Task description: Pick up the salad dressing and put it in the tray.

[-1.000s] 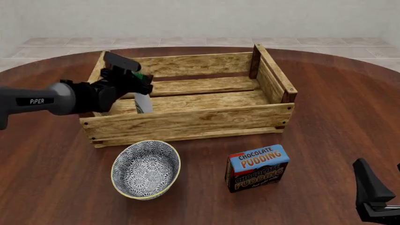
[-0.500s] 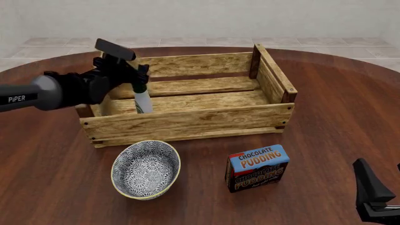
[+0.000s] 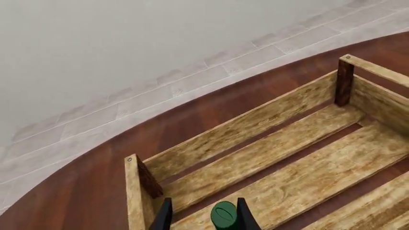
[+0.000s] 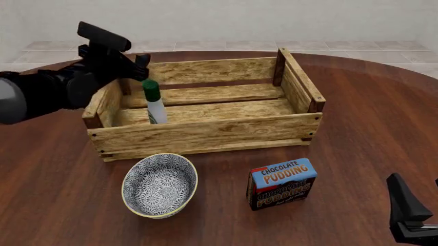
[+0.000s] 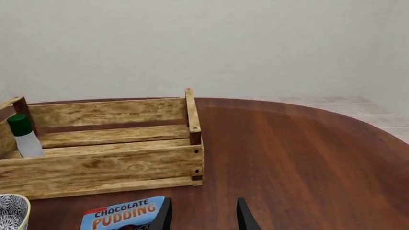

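The salad dressing (image 4: 155, 105), a whitish bottle with a dark green cap, stands upright on the floor of the tray (image 4: 205, 131) at its left end. My left gripper (image 4: 139, 72) is open and empty, above and to the left of the cap, apart from it. In the left wrist view the green cap (image 3: 223, 215) shows below and between the spread fingertips of the gripper (image 3: 203, 218), over the tray's slats (image 3: 255, 158). My right gripper (image 4: 407, 212) is open and empty at the near right edge. The right wrist view shows the bottle (image 5: 26, 139) inside the tray (image 5: 102, 167).
A round blue-patterned bowl (image 4: 159, 184) sits in front of the tray's left half. A blue-and-black chocolate pudding box (image 4: 281, 183) stands in front of its right half and shows just ahead of the right gripper (image 5: 203, 218) in the right wrist view (image 5: 124, 213).
My left gripper has let go of the bottle and risen up and to the left. The bottle stays standing in the tray. The right arm has not moved.
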